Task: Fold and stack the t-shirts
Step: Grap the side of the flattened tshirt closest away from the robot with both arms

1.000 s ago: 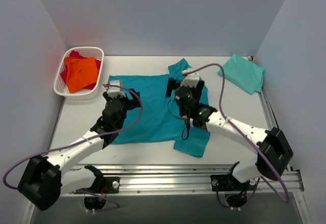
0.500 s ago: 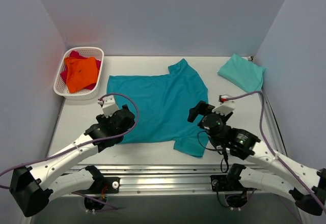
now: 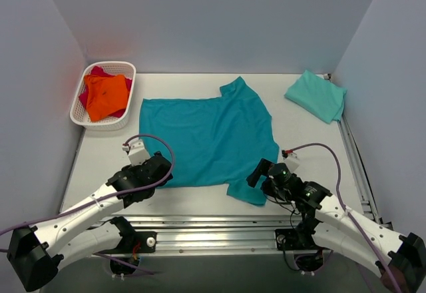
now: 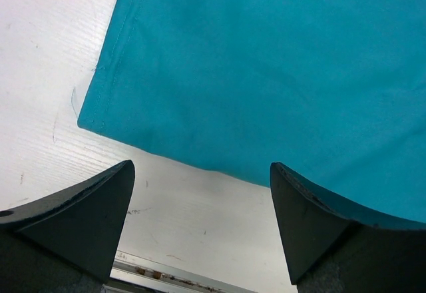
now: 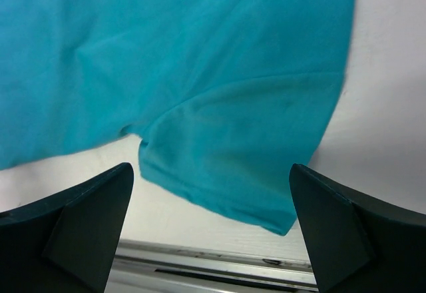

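Note:
The deep teal t-shirt (image 3: 206,136) lies spread flat on the table's middle. Its near left hem corner shows in the left wrist view (image 4: 266,73). Its near sleeve shows in the right wrist view (image 5: 246,153). My left gripper (image 3: 152,173) is open and empty at the shirt's near left corner (image 4: 200,233). My right gripper (image 3: 265,176) is open and empty just above the near sleeve (image 5: 210,233). A mint-green t-shirt (image 3: 317,95) lies folded at the far right. An orange t-shirt (image 3: 106,95) lies on a magenta-red one (image 3: 94,73) in the basket.
The white lattice basket (image 3: 103,123) stands at the far left against the wall. A metal rail (image 3: 219,230) runs along the table's near edge. Purple cables loop from both arms. Walls close in the left, right and back.
Both arms have drawn back from over the teal shirt toward the near edge. The shirt lies flat and let go.

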`<action>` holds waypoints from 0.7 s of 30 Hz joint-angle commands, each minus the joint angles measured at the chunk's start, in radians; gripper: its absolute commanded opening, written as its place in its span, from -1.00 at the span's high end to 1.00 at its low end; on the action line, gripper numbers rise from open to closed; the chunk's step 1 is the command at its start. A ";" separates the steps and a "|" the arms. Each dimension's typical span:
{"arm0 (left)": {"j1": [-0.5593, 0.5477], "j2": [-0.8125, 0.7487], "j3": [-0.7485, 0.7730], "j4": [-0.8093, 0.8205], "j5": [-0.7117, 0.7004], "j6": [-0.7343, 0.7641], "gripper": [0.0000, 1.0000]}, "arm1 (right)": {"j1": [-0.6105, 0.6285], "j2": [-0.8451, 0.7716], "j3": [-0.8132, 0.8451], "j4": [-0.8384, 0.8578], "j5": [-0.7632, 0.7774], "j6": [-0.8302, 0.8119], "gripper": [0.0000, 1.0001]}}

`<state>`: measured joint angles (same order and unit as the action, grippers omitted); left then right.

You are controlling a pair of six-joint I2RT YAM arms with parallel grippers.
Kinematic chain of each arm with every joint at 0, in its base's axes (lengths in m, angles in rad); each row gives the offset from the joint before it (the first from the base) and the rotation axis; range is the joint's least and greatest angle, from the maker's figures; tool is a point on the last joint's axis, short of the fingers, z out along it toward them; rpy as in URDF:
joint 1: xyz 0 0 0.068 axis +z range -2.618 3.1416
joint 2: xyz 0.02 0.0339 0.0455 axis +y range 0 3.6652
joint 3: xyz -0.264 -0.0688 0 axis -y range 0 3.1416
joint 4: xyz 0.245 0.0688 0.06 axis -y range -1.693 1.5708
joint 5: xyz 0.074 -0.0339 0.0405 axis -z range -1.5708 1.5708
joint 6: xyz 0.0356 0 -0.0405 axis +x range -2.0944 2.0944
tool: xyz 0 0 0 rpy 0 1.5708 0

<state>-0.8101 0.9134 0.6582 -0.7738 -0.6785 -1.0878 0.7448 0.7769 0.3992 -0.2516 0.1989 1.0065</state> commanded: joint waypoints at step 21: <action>0.002 0.027 -0.074 0.073 0.057 -0.027 -0.84 | 0.053 0.023 -0.154 0.046 -0.091 0.144 -0.90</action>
<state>-0.8101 0.9325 0.5800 -0.7368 -0.6258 -1.0966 0.7872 0.7040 0.2722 -0.2958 0.1047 1.1324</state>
